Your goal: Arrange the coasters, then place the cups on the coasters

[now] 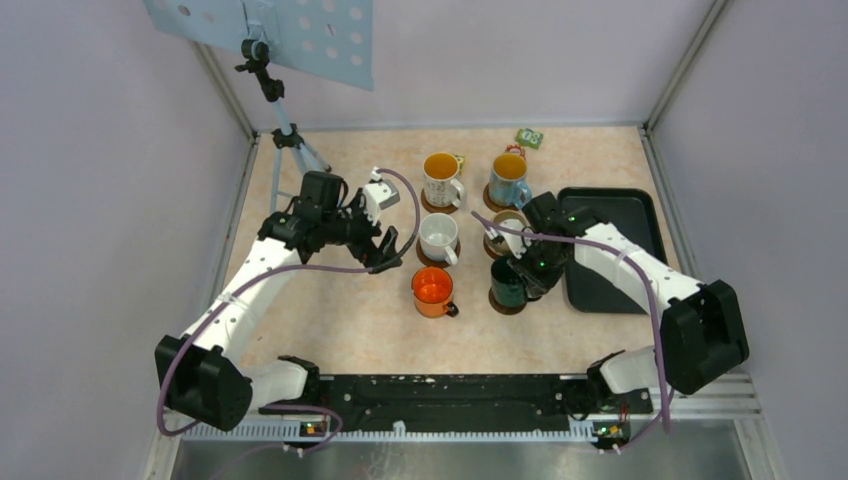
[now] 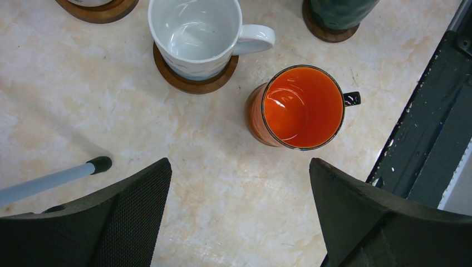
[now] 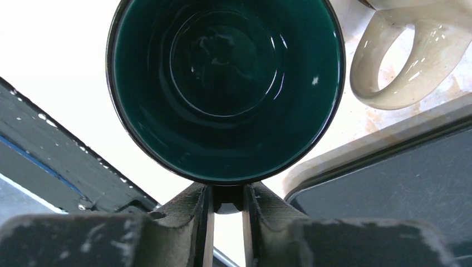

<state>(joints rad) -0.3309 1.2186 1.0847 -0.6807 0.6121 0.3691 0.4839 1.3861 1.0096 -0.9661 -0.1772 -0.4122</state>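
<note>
Glaze shines on the dark green mug, which stands on a round brown wooden coaster beside the black tray, and my right end effector pinches its handle between two narrow dark fingers. My left end effector hangs spread wide, its textured black pads holding nothing, over the marbled beige surface near the glossy orange mug. The plain white mug sits on another wooden disc, and the green packet at the back carries print too small for me to read.
</note>
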